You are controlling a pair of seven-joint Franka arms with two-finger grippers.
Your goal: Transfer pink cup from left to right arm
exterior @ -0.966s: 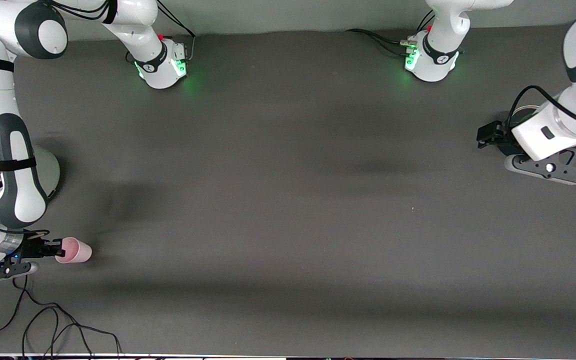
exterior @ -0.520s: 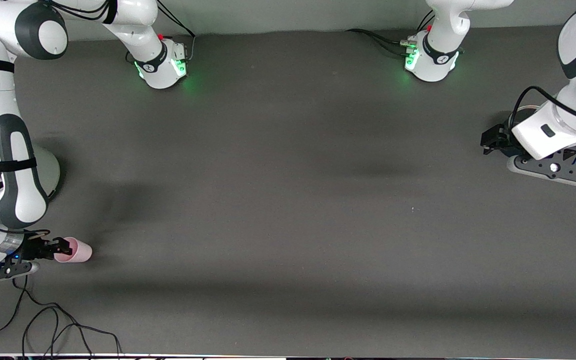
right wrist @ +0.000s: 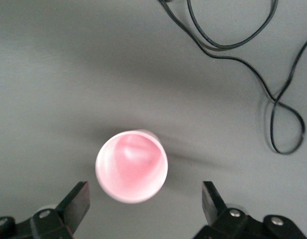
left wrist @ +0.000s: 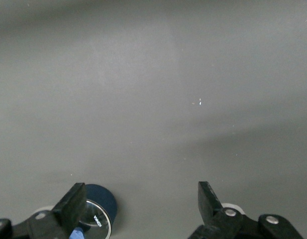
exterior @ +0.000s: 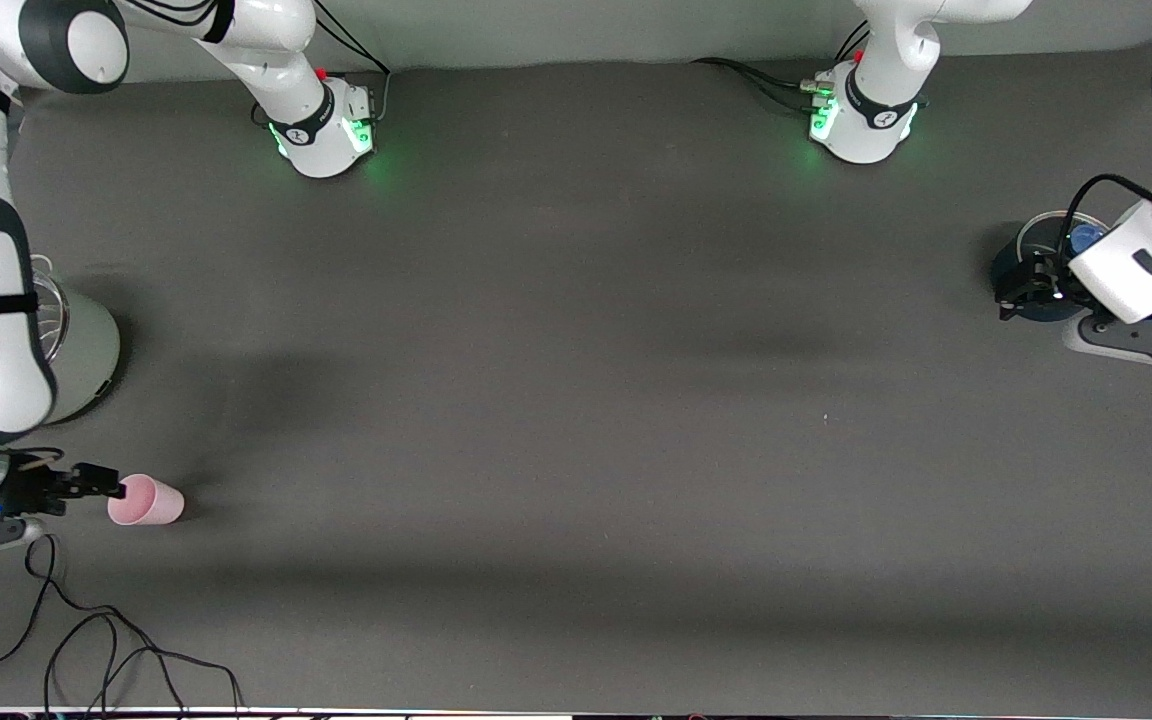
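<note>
The pink cup [exterior: 147, 501] stands on the table near the right arm's end, and the right wrist view looks down into its mouth [right wrist: 132, 165]. My right gripper [exterior: 101, 487] is open just above the cup. Its jaws [right wrist: 146, 199] stand wide, and the cup's rim lies below the fingertips, touching neither. My left gripper [exterior: 1021, 287] is open at the left arm's end of the table, holding nothing [left wrist: 141, 199].
A dark blue round container [exterior: 1041, 262] with a clear top [left wrist: 96, 215] sits under the left gripper. A silver-grey pot [exterior: 86, 350] stands by the right arm. Black cables [exterior: 86, 640] trail near the front edge, also seen in the right wrist view [right wrist: 243, 50].
My right gripper has opened, let go of the pink cup and risen straight up off it. The cup stays put. The left arm has moved toward its own end.
</note>
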